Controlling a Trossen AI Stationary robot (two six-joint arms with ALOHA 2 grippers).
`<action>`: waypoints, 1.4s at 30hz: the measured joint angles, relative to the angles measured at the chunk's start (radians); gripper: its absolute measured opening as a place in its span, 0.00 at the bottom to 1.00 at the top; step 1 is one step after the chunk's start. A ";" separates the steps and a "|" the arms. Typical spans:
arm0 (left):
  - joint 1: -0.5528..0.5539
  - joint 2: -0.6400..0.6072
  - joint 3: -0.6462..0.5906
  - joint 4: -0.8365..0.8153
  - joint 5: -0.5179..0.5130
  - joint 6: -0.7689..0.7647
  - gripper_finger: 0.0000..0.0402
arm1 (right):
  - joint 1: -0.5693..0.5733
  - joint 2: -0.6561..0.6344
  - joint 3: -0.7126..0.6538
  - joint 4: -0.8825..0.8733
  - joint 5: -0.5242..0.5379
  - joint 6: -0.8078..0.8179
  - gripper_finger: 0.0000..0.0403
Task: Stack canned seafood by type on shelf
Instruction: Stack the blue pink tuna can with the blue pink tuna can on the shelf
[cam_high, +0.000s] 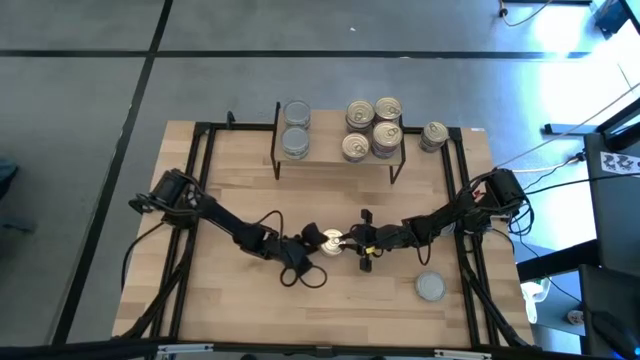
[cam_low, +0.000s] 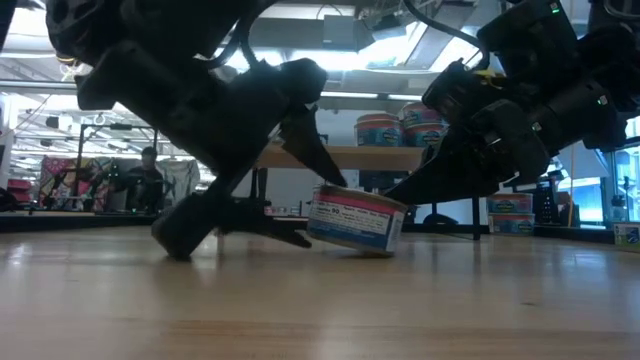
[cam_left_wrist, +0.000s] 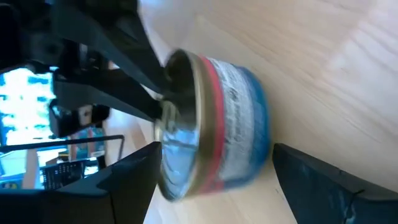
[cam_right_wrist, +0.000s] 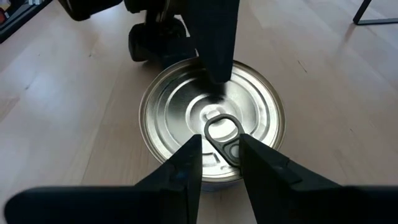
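A tin of canned seafood (cam_high: 331, 240) with a gold pull-ring lid and a blue, white and pink label (cam_low: 355, 222) sits mid-table, slightly tilted. My right gripper (cam_right_wrist: 221, 163) comes from the right and is shut at its pull ring. My left gripper (cam_left_wrist: 217, 174) comes from the left, open wide. One finger (cam_low: 305, 150) is over the lid and the other (cam_low: 265, 235) is low at the base. The shelf (cam_high: 330, 158) at the far side carries two grey-lidded tins (cam_high: 296, 126) on its left and several gold-lidded tins (cam_high: 372, 128) on its right. My right gripper pinches the lid's pull ring (cam_right_wrist: 225, 144) between its two fingers, slanting down from the table's right side. The tin sits tilted, its right lower edge (cam_low: 392, 250) on the table. My left gripper's fingers straddle the tin's lid and base; whether they touch it I cannot tell.
A stack of two tins, the top one gold-lidded, stands on the table right of the shelf. A grey-lidded tin (cam_high: 430, 287) lies near the front right. Black frame rails (cam_high: 205, 160) run along both table sides. Bare wood lies in front of the arms.
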 joint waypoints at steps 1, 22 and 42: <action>0.001 0.008 0.000 0.024 0.003 0.000 0.76 | 0.000 0.000 0.000 0.000 0.000 0.000 0.26; 0.023 0.030 0.004 0.097 0.116 -0.042 0.46 | 0.000 -0.002 -0.001 0.006 0.009 0.004 0.26; 0.010 -0.058 0.028 0.097 -0.110 -0.357 0.47 | 0.001 -0.419 -0.001 -0.541 0.003 0.054 0.26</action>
